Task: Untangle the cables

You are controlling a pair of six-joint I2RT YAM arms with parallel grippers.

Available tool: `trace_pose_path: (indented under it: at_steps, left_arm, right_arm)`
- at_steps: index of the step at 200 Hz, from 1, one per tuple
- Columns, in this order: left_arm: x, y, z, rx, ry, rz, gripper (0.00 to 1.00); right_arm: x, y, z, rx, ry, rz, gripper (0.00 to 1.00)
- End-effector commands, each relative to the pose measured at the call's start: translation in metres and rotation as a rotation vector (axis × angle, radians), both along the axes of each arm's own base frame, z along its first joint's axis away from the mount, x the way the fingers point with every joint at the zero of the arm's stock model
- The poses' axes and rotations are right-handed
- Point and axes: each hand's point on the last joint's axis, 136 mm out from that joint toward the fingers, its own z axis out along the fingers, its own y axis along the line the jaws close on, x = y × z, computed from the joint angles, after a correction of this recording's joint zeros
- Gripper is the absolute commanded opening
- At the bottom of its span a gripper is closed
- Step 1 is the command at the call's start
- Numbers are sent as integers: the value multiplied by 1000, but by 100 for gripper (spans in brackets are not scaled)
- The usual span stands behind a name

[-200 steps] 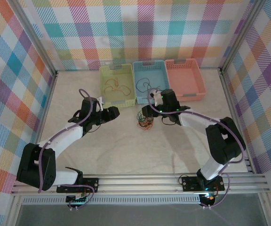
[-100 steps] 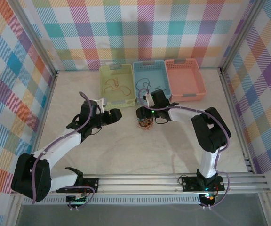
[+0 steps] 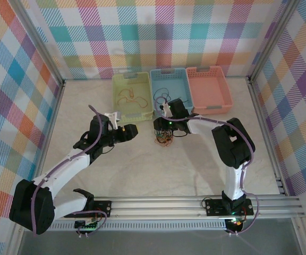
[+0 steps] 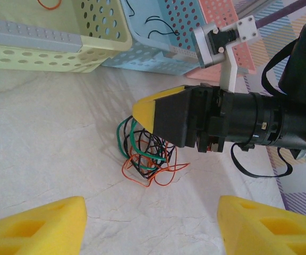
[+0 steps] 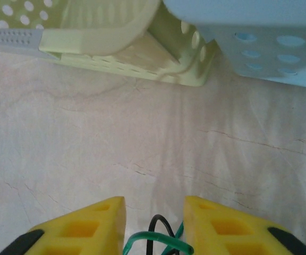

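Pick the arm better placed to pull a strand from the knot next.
Right. The right arm has its jaws straddling green and black strands of the cable knot; the left arm holds its jaws open, short of it.

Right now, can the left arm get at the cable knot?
Probably yes. Bare table lies between the open left fingers and the knot. The right fingers sit over its far side, straddling a green strand, so the arms could crowd.

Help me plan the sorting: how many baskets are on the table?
3, in a row at the table's far edge: a yellow-green basket left, a blue basket in the middle, a pink basket right.
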Motion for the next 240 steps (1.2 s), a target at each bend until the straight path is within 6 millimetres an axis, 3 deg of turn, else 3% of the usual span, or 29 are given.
trace_pose_path:
  at_steps: [1,19,48,98,139,183,211,240]
  left_arm:
    - [-6,0,-1,21,-13,-18,66]
    - [-6,0,-2,25,-13,-16,66]
    - [-5,-2,-6,28,-8,-20,66]
    - [-6,-5,-9,2,-2,-22,66]
    - [-6,-24,-16,-14,19,-85,67]
    - [-28,-74,-13,36,-21,-284,69]
    - [-34,-78,-23,37,6,-290,69]
    - [-45,-89,-14,25,5,-308,69]
  right_arm:
    - [4,12,15,42,-27,23,31]
    - [2,13,20,47,-40,35,23]
    - [-6,17,37,86,-64,79,0]
    - [-54,10,107,257,-234,199,0]
    - [-89,-7,142,343,-352,237,0]
    - [-96,-11,146,371,-386,239,0]
    - [-95,-13,146,369,-385,218,0]
    - [-89,-17,140,341,-390,183,0]
